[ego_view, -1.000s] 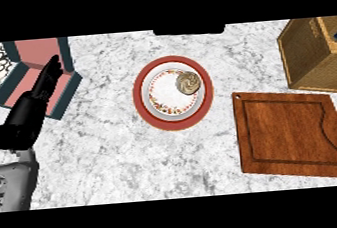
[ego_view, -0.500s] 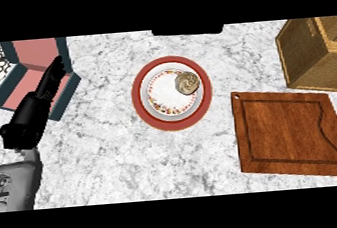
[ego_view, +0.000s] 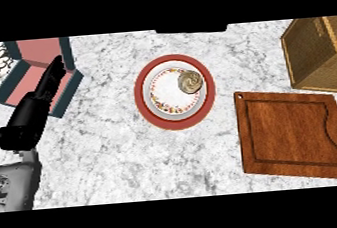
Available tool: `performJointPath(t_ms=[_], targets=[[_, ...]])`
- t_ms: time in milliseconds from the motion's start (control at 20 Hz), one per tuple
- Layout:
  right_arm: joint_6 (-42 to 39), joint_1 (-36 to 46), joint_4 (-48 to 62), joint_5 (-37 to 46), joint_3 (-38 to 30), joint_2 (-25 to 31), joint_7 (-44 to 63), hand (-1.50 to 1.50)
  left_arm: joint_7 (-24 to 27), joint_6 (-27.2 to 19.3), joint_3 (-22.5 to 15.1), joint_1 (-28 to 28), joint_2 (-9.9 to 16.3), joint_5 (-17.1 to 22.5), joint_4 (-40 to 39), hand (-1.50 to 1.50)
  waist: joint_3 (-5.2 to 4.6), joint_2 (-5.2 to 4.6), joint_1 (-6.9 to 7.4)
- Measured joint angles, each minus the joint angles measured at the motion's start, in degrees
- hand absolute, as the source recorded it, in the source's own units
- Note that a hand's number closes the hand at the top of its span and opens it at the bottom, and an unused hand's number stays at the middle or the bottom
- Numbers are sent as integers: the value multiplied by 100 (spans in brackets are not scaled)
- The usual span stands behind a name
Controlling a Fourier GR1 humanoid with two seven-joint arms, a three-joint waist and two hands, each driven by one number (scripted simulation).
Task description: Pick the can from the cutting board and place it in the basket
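Change since a second ago: a blue object that showed inside the basket (ego_view: 321, 56) at the upper right is gone from sight now; only woven wall and rim show. The view appears to have drifted a little, so whether the object is merely cut off or hidden I cannot tell. No right hand in frame in any of the pictures.

Left hand (ego_view: 43, 98), left of frame: fingers straight and together, pointing up toward the pink and teal tray (ego_view: 30, 54) at upper left, holding nothing. It has barely shifted (resting, by the look of it).

Cutting board (ego_view: 295, 135), lower right: bare wood, no can on it. So the can is off the board; I'd judge it already in the basket, though its inside is mostly out of frame and I can't confirm.

Containers:
- Basket: contents not visible.
- Red plate (ego_view: 176, 91) at centre of the counter (ego_view: 116, 160): carries a white bowl (ego_view: 166, 91) with a speckled rim; a brownish spiral lump (ego_view: 190, 80) sits at its right side (food of some kind, unclear).
- Tray: nothing seen in it.
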State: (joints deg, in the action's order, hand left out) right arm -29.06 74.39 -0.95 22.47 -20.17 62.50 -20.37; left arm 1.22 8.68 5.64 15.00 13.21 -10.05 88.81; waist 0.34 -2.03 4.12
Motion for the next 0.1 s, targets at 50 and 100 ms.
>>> performJointPath(t_ms=[50, 100], targets=[[60, -30, 20, -101, -100, 67, 87, -150, -15, -6, -24, 7, -22, -12, -7, 0, 3, -10, -2], [108, -96, 36, -198, -196, 153, 138, -150, -22, -11, -31, -3, -29, -15, 21, 0, 8, -21, 7]])
